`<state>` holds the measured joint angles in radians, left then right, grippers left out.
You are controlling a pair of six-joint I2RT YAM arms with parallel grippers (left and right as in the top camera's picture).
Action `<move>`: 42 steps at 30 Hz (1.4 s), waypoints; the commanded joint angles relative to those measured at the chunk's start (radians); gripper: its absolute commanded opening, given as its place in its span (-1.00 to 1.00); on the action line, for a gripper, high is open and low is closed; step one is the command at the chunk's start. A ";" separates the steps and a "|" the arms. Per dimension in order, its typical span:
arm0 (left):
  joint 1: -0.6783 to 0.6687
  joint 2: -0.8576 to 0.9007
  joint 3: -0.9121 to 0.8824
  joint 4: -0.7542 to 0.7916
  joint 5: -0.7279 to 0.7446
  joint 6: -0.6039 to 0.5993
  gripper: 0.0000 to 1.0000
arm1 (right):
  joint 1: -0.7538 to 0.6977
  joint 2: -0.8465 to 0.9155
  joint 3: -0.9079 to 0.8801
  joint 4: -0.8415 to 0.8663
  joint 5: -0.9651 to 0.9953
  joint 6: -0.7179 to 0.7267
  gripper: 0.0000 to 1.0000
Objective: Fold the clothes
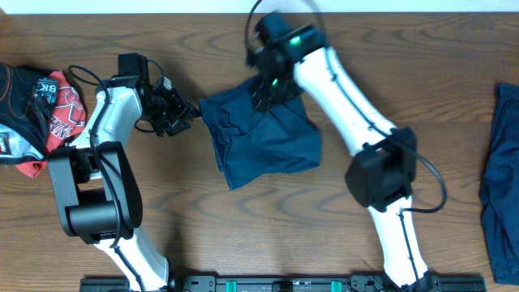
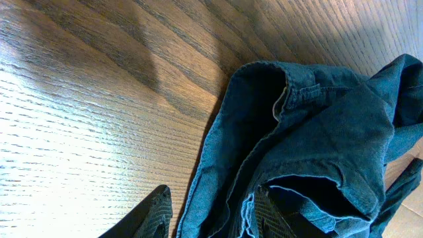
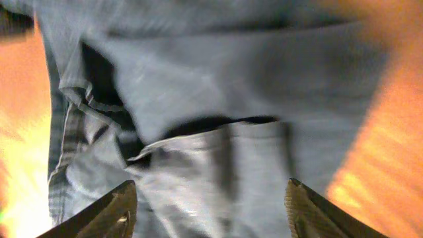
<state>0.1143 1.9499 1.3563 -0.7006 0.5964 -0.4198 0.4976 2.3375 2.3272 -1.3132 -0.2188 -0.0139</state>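
- Wood-grain table (image 1: 97,32) fills every view.
- From my seat, the left gripper (image 2: 211,196) has its fingers (image 2: 155,215) parted. A hem of the navy cloth (image 2: 317,125) lies in the gap, and I see nothing pinched.
- On the other arm, the right gripper (image 3: 211,185) is spread wide over the same cloth and holds nothing. That view is blurred.
- Overhead, I see the navy cloth crumpled at the table's middle, with the left gripper at its left edge and the right gripper over its top edge.
- Well apart, a second navy cloth (image 1: 503,178) lies at the right edge.
- At far left, a red, black and white printed pile (image 1: 36,105) sits beside the left arm.
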 commanded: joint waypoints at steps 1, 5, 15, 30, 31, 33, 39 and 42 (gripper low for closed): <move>-0.002 -0.009 0.023 -0.005 0.006 -0.004 -0.14 | -0.026 -0.024 0.012 -0.002 -0.055 -0.004 0.30; -0.002 -0.009 0.023 -0.005 0.006 -0.004 -0.14 | -0.021 0.000 -0.034 -0.004 -0.112 -0.011 0.19; -0.002 -0.009 0.023 -0.010 0.006 -0.004 -0.14 | 0.067 0.005 -0.133 0.001 -0.114 -0.034 0.16; -0.002 -0.009 0.023 -0.050 0.006 0.007 -0.14 | 0.006 0.004 -0.183 0.079 -0.077 -0.027 0.26; -0.002 -0.009 0.023 -0.050 0.005 0.007 -0.14 | 0.001 0.005 -0.184 0.077 -0.077 -0.029 0.27; -0.002 -0.009 0.023 -0.047 0.005 0.007 -0.14 | -0.004 0.010 -0.187 0.072 -0.080 -0.029 0.24; -0.002 -0.009 0.023 -0.043 0.005 0.007 -0.13 | 0.026 0.033 -0.190 0.072 -0.104 -0.055 -0.06; -0.002 -0.009 0.023 -0.043 0.005 0.007 -0.14 | 0.050 0.037 -0.190 0.078 -0.104 -0.055 -0.14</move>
<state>0.1143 1.9499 1.3563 -0.7425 0.5987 -0.4187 0.5133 2.3524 2.1384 -1.2385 -0.3027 -0.0540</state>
